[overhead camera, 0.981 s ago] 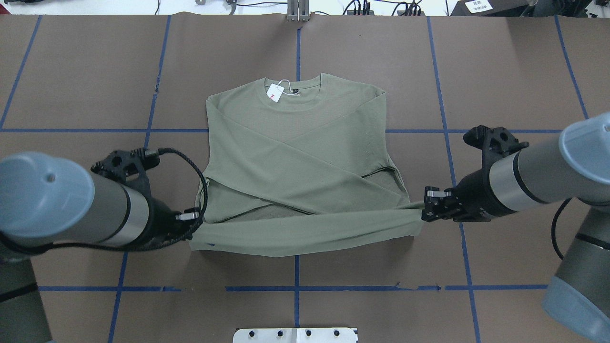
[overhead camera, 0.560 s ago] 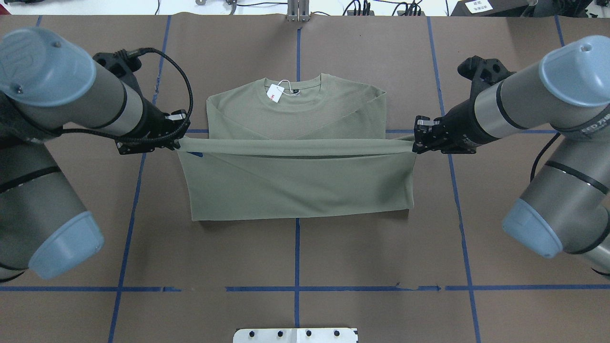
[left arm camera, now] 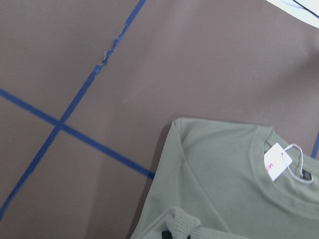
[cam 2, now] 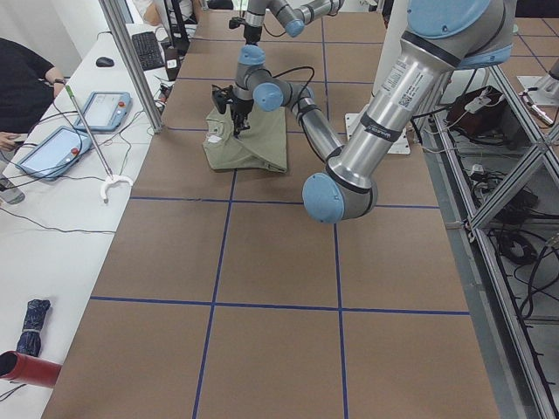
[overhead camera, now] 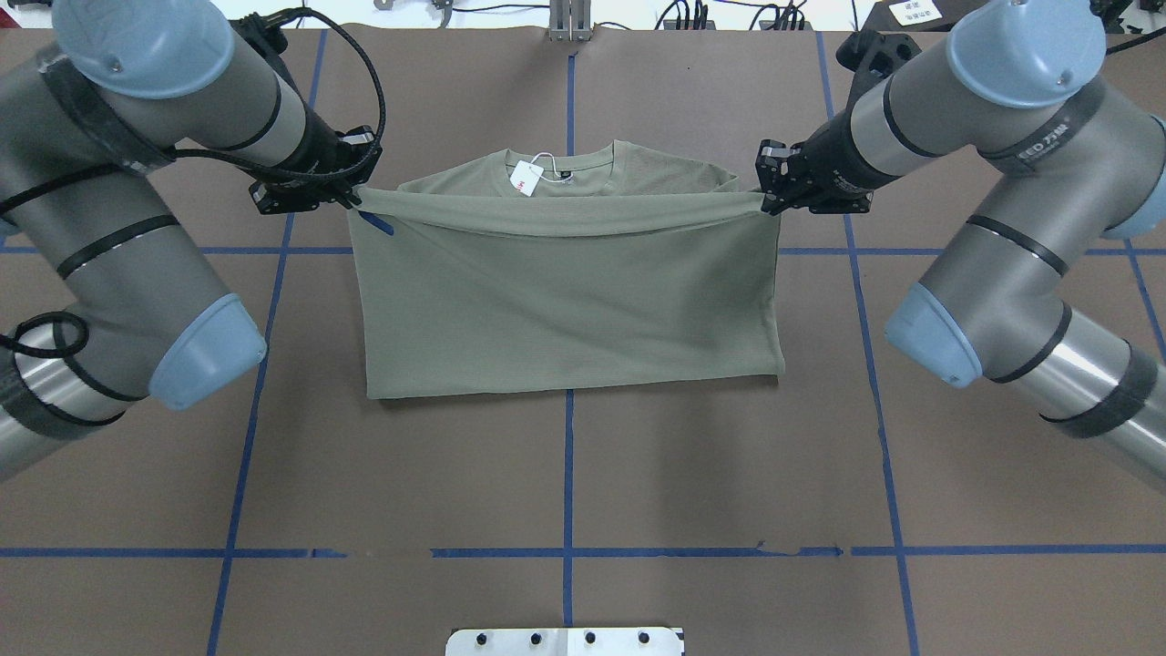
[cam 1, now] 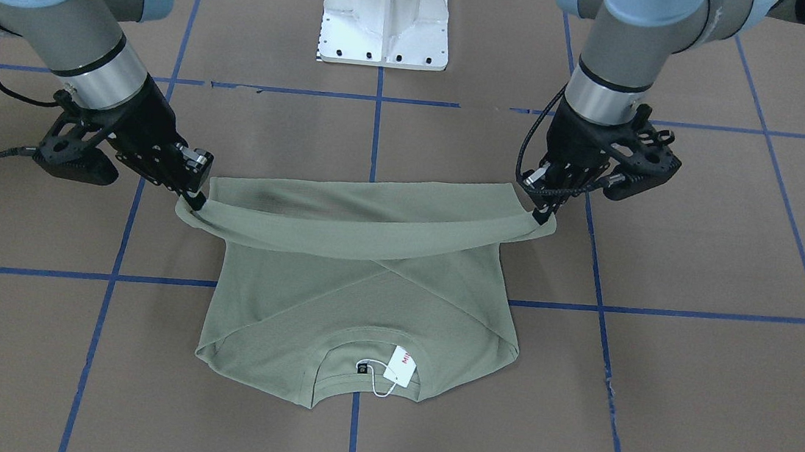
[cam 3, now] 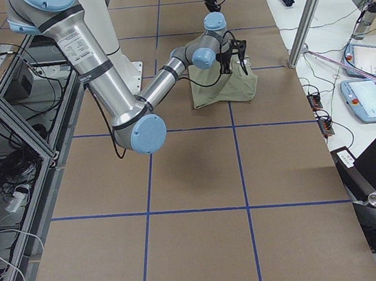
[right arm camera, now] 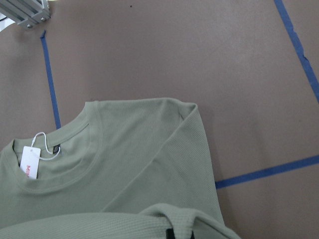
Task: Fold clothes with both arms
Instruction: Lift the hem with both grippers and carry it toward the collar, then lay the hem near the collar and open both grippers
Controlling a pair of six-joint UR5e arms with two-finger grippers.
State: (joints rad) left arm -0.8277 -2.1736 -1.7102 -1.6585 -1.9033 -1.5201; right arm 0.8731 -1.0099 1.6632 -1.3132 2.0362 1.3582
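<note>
Both pincers are closed tight on cloth. Your left gripper (overhead camera: pixel 352 197) pinches one end of the raised edge of the shirt (overhead camera: pixel 565 310), and your right gripper (overhead camera: pixel 768 194) pinches the other end, with the jaws shut down to the thickness of the fabric. Between them the edge is pulled into a band that sags a little at its middle. In the front-facing view you can see it held off the table (overhead camera: pixel 638 474), above the part of the shirt that lies flat. The sleeves there are crossed over the chest. From overhead, the raised half covers most of the body. Only the collar (overhead camera: pixel 560 164) and the white hang tag (overhead camera: pixel 526 178) with red lettering show beyond the held edge, on the side away from the robot. The fold nearest the robot rests flat and fairly straight on the brown surface, across one of the blue tape lines (overhead camera: pixel 568 474). A small blue mark (overhead camera: pixel 375 223) sits on the cloth just beside the left gripper. Each wrist camera looks down on the collar and the tag, with a bunch of gripped knit at its lower edge.
</note>
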